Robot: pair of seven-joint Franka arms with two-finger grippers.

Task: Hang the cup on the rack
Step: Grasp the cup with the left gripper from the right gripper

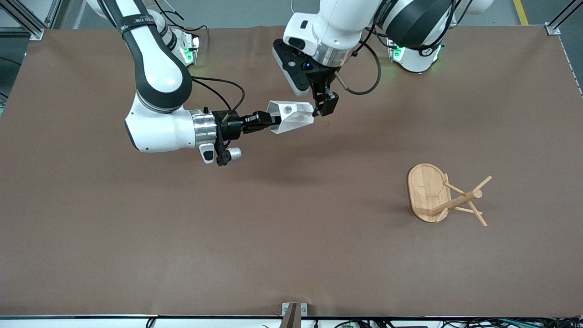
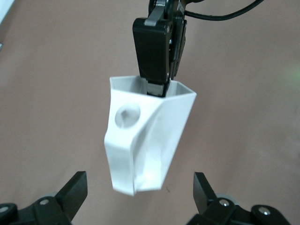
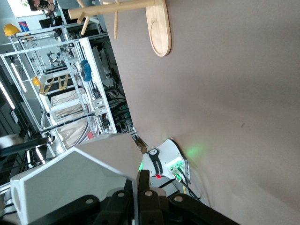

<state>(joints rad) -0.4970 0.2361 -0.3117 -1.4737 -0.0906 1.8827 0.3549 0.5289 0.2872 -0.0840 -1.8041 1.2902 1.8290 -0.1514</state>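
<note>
Cup hangs in the air over the brown surface, lying roughly sideways, its rim wall pinched by the right tool, whose fingers are pressed together on that wall, one inside the mouth and one outside. The left wrist view shows this grip plainly: a black finger reaches down into the cup's open mouth, while the blocky handle with its round hole faces the camera. The left tool hovers right at the cup's closed bottom end, its fingers spread wide on either side of the base without touching it; only the tips show in its own wrist view. In the right wrist view the cup fills the lower corner and is cut off by the frame, so its handle cannot be made out there. The rack stands on the surface well apart from both tools, toward the left arm's end and nearer the front camera than the cup; its pegs are bare.
</note>
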